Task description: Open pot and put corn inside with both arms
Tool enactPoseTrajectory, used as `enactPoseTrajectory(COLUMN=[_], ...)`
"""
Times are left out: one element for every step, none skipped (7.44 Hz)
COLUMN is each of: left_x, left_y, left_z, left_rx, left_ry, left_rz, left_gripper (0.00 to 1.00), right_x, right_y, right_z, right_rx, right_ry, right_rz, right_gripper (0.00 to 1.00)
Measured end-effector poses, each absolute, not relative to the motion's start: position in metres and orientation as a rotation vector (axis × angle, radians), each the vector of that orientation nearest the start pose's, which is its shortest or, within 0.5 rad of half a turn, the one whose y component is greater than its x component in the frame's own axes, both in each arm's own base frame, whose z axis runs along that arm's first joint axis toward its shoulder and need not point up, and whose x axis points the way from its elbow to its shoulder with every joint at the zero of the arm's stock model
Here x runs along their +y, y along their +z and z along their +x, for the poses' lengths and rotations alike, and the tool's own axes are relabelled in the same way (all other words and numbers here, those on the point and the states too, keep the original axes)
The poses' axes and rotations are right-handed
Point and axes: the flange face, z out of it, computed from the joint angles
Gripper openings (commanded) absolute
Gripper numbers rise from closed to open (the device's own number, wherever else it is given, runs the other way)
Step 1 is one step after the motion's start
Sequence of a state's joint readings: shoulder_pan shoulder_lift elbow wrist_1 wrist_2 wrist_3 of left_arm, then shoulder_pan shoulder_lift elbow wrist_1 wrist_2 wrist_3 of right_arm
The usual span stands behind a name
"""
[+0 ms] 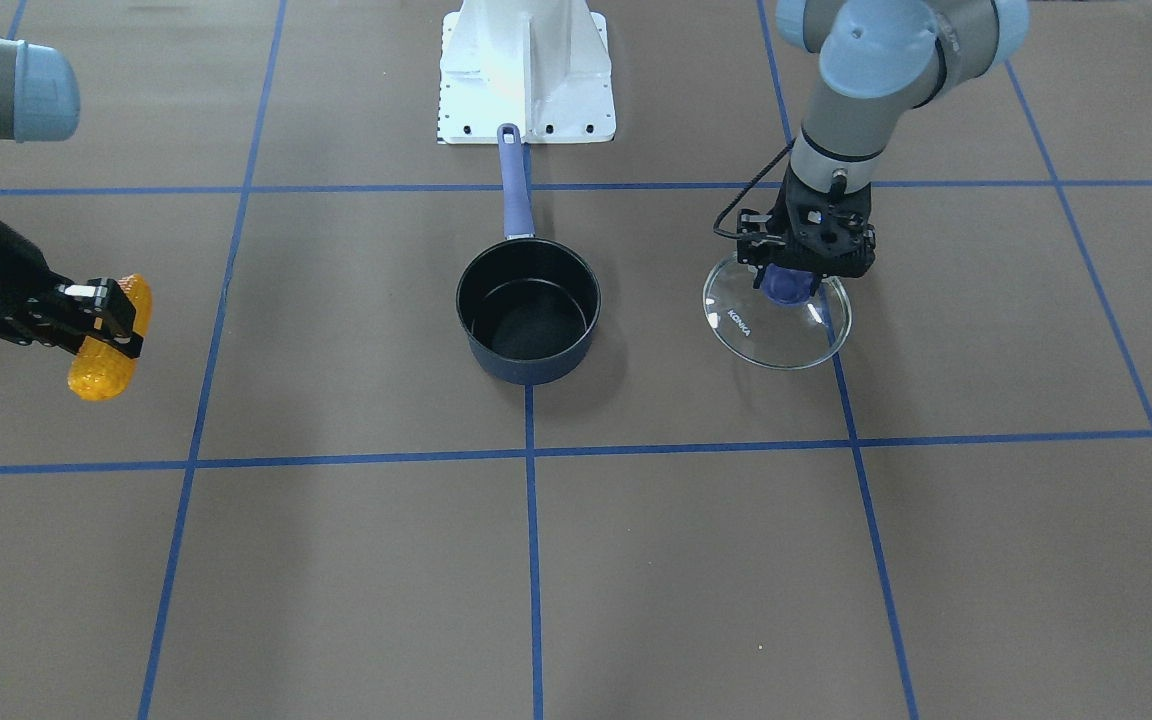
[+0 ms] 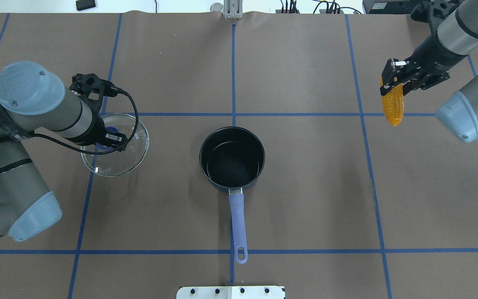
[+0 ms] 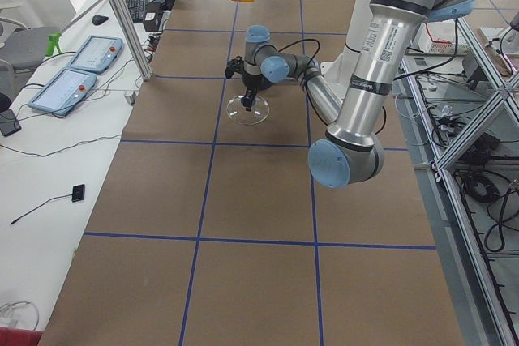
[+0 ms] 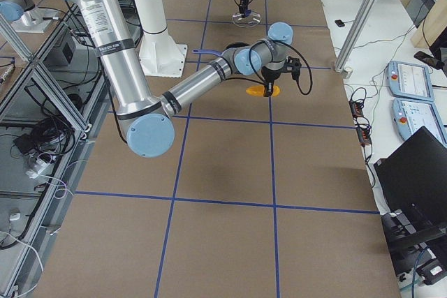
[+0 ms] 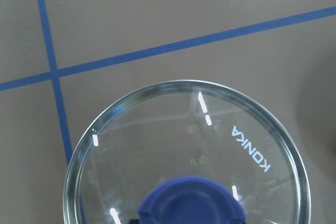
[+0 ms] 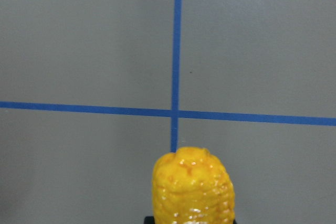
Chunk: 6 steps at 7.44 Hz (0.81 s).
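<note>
Pot [image 2: 232, 159]: it stood open in the middle of the table [image 2: 305, 187], and its dark inside held nothing; the long purple-blue handle [image 2: 237, 224] pointed to the near side, toward the robot's base

Lid [image 2: 114, 160]: this round clear glass lid was to the left of the pot and well apart from it; in the front-facing view it looked a little tilted, and I cannot tell if its rim touched the table

Left gripper [image 1: 794, 275]: it came down from above on the lid, and its fingers were pressed on the purple knob [image 5: 191, 203]

Corn [image 2: 392, 106]: it was far on the right side, well apart from the pot, and it was lifted over the table; one end pointed away from the gripper, over a crossing of blue tape lines [image 6: 177, 113]

Right gripper [image 2: 392, 85]: its fingers pinched the corn around its middle, one on each side of the cob

Arms: the left arm reached over the left half of the table, and the right arm over the far right corner
</note>
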<state>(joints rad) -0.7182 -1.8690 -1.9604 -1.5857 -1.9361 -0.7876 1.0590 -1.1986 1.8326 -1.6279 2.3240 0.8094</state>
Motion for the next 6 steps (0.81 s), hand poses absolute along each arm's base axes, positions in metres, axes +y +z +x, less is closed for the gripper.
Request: enactPoseTrajectory(left_x=[-0.448, -0.452, -0.454, -0.455, -0.456, -0.458], left_y=[0.350, 0.371, 0.391, 0.410, 0.429, 0.448], left_z=[0.340, 0.319, 0.299, 0.284, 0.272, 0.264], left_rx=[0.745, 0.732, 0.720, 0.711, 0.706, 0.705], left_ry=[0.213, 0.237, 0.261, 0.281, 0.295, 0.304], left_rz=[0.221, 0.225, 0.231, 0.237, 0.246, 0.260], left_gripper=[0.44, 0.44, 0.44, 0.44, 0.44, 0.44], right_x=[-0.545, -0.539, -0.531, -0.523, -0.513, -0.502], right_y=[0.314, 0.296, 0.278, 0.262, 0.247, 0.237], right_z=[-0.256, -0.281, -0.305, -0.325, -0.345, -0.364], right_rx=[-0.907, -0.902, -0.900, -0.902, -0.903, -0.899], right_ry=[0.086, 0.111, 0.136, 0.159, 0.180, 0.195], right_rz=[-0.023, -0.027, -0.030, -0.036, -0.040, -0.040], right_gripper=[0.00, 0.00, 0.00, 0.00, 0.00, 0.00])
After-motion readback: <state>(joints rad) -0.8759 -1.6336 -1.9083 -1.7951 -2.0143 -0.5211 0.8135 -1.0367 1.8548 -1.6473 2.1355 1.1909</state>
